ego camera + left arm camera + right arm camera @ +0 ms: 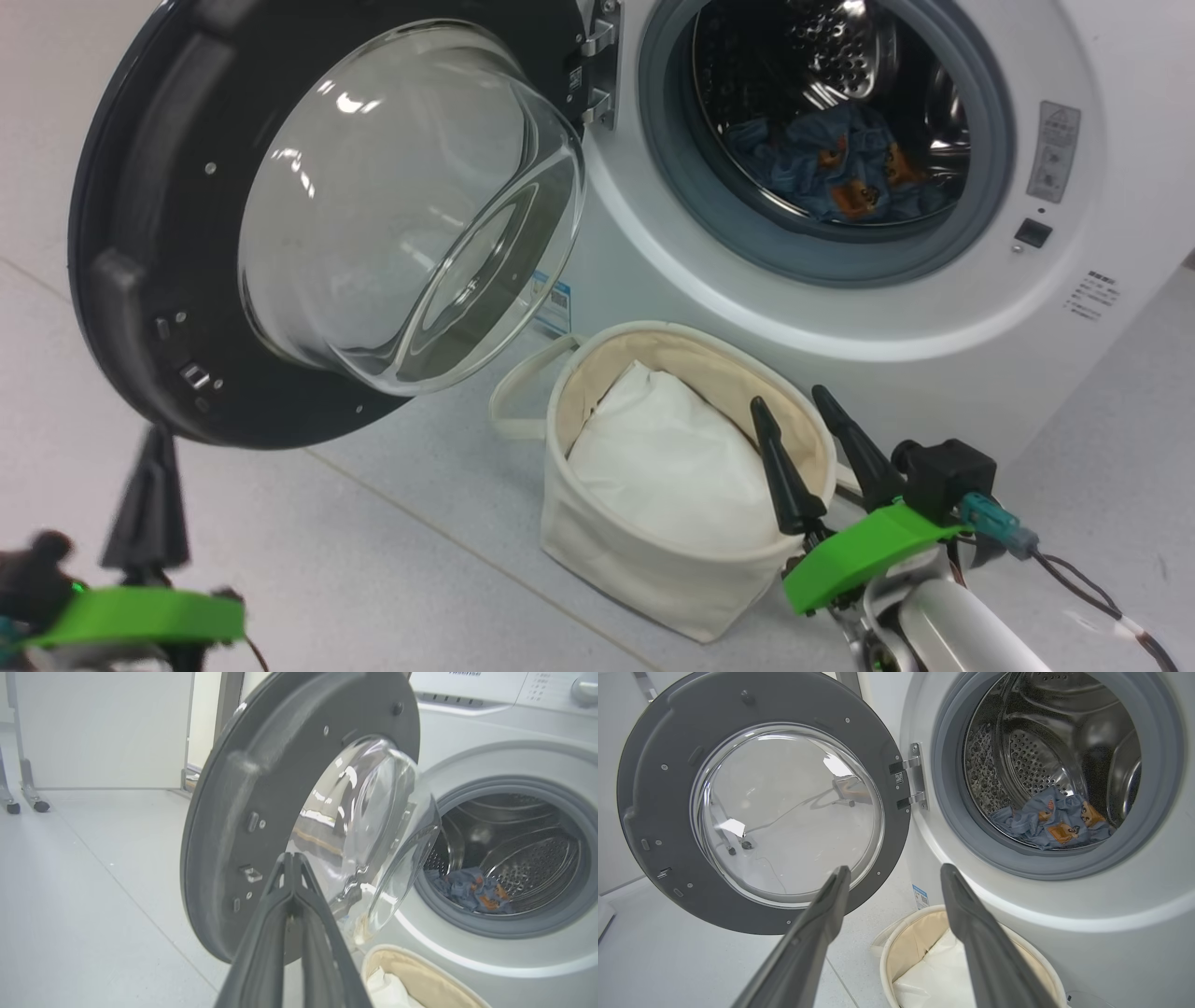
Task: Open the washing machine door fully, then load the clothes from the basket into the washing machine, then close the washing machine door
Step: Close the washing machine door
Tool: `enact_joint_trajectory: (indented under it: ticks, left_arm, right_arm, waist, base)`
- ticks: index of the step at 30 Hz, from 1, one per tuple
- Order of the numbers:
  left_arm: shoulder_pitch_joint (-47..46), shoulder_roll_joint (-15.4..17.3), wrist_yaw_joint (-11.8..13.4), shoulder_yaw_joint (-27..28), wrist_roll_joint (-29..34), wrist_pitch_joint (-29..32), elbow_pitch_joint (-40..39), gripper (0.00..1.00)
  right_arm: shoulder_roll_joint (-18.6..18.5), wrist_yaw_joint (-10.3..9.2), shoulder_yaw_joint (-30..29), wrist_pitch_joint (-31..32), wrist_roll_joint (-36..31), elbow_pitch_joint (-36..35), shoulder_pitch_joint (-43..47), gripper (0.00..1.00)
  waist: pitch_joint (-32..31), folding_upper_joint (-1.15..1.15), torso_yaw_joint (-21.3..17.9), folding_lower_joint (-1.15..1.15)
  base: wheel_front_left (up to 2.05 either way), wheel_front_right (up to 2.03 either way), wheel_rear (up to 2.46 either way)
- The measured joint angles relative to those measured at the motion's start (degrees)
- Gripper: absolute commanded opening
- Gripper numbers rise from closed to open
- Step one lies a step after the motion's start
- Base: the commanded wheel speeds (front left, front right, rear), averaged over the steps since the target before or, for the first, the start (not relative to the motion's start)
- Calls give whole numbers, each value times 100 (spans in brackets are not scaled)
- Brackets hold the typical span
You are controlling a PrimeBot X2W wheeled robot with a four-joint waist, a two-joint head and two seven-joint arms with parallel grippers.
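Now, door (121, 233) open, clothes (840, 173) in drum (840, 56), pad (663, 457) in basket (635, 560), your left gripper (161, 437) pressed together on nothing, right gripper (790, 399) spread.

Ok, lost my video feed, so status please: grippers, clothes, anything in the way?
Left gripper jaws shut, empty, near washing machine door. Right gripper jaws open, empty, by basket. Clothes in the drum, door open. Basket holds white pad.

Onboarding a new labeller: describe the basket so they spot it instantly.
Find the big white washing machine with its round door swung open. On the floor in front of it, below the opening, stands the basket. Unlike the hard machine and black-rimmed door, it is a small, soft cream canvas tub with a loop handle, holding a white pad.
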Motion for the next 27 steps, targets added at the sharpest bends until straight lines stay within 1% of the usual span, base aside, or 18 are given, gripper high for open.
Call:
enact_joint_trajectory:
  ticks: [2,4,6,8,10,11,14,18,19,20,21,24,26,27]
  left_arm:
    - [-34,121,0,-37,-409,0,-374,0]
    - [-178,210,1,91,-1183,18,-613,0]
    - [-432,363,1,342,-1892,271,-688,0]
    - [-767,563,2,642,-2442,638,-626,0]
    - [-1173,706,57,927,-2938,1074,-301,0]
    - [-1591,817,234,1126,-3295,1439,191,0]
    - [-2126,958,410,1338,-3750,1880,1039,0]
    - [-2658,1131,495,1477,-4201,2507,2161,0]
    - [-2775,1167,493,1523,-4308,2617,2398,0]
    - [-3011,1262,455,1733,-4636,2853,2863,0]
    - [-3105,1339,409,1807,-4740,2920,3033,0]
    - [-3364,1526,271,1969,-4999,3100,3426,0]
    - [-3515,1549,182,1989,-5102,3228,3618,0]
    - [-3515,1549,182,1989,-5102,3228,3618,0]
  right_arm:
    - [-1,0,-3,0,0,-1,13,100]
    - [-9,0,-18,0,0,-2,48,100]
    - [-14,0,-23,1,1,-5,134,100]
    - [-22,0,-42,0,0,-9,223,100]
    - [-38,0,-62,0,0,-11,269,100]
    - [-48,0,-92,0,0,-24,273,100]
    - [-63,0,-142,0,0,-62,311,100]
    - [-97,0,-221,0,-26,-98,500,100]
    - [-107,0,-247,0,-62,-112,542,100]
    - [-118,0,-293,1,-77,-118,580,100]
    - [-119,0,-313,1,-110,-118,580,100]
    - [-136,0,-334,0,-162,-129,574,100]
    - [-165,0,-343,1,-168,-126,569,100]
    - [-165,0,-343,1,-168,-126,569,100]
  waist:
    - [-37,0,-23,0]
    - [-75,0,-46,0]
    - [-108,0,-75,0]
    - [-136,0,-110,0]
    - [-156,0,-145,0]
    - [-175,0,-183,0]
    - [-203,0,-243,0]
    - [-212,0,-330,0]
    - [-199,0,-351,0]
    - [-167,0,-418,0]
    - [-144,0,-458,0]
    - [-37,0,-565,0]
    - [31,0,-616,1]
    - [31,0,-616,1]
  base:
    - [0,0,0]
    - [0,0,0]
    - [0,0,0]
    - [0,0,0]
    - [0,0,0]
    - [0,0,0]
    - [0,0,0]
    - [0,0,0]
    - [0,0,0]
    - [0,0,0]
    - [0,0,0]
    - [0,0,0]
    - [0,0,0]
    - [0,0,0]
